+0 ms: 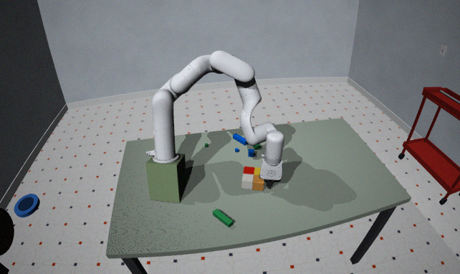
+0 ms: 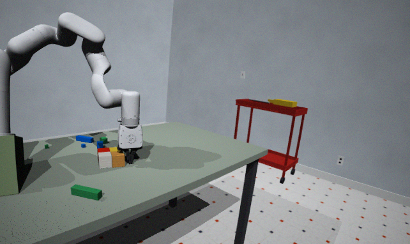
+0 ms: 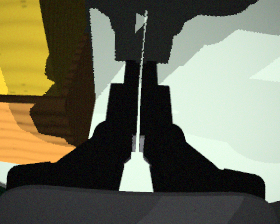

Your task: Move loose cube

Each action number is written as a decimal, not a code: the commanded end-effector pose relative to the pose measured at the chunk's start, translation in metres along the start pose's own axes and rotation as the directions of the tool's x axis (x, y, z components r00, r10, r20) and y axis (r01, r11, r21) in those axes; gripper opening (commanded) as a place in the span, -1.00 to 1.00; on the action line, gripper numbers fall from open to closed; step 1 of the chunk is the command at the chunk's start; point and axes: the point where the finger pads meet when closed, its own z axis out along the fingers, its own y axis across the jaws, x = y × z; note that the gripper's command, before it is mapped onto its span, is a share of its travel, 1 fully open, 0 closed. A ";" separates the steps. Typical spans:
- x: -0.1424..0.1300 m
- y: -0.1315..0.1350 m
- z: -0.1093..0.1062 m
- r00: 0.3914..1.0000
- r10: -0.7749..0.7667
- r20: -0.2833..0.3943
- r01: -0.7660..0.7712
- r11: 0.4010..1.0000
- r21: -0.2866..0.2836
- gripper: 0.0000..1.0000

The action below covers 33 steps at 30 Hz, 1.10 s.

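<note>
Four cubes stand together in a two-by-two block: red [image 1: 248,170] [image 2: 103,149], yellow [image 1: 257,171] [image 2: 114,149] [image 3: 18,50], white [image 1: 247,181] [image 2: 105,160] and orange [image 1: 258,183] [image 2: 118,160] [image 3: 21,130]. White and orange are at the front. A thin dark seam shows between yellow and orange in the wrist view; whether their faces are fully flush is hard to tell. My gripper [image 1: 269,185] [image 2: 131,161] [image 3: 139,80] is shut and empty, low beside the block's right side, near the orange cube. Contact with it cannot be made out. The gripper body partly hides the yellow cube.
A green bar [image 1: 223,217] [image 2: 86,192] lies in front of the block. Behind it are a blue bar [image 1: 239,139] [image 2: 84,138], a blue cube [image 1: 251,153] [image 2: 99,144], a smaller blue piece [image 1: 236,150] [image 2: 83,145] and green pieces [image 1: 206,145] [image 2: 103,140].
</note>
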 end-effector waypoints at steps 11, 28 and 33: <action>-0.001 0.002 -0.005 1.000 0.000 0.001 0.000 1.000 -0.004 -1.00; -0.001 0.002 -0.035 1.000 0.000 0.001 0.000 1.000 -0.004 -1.00; -0.001 0.002 -0.051 1.000 0.000 0.001 0.000 1.000 -0.004 -1.00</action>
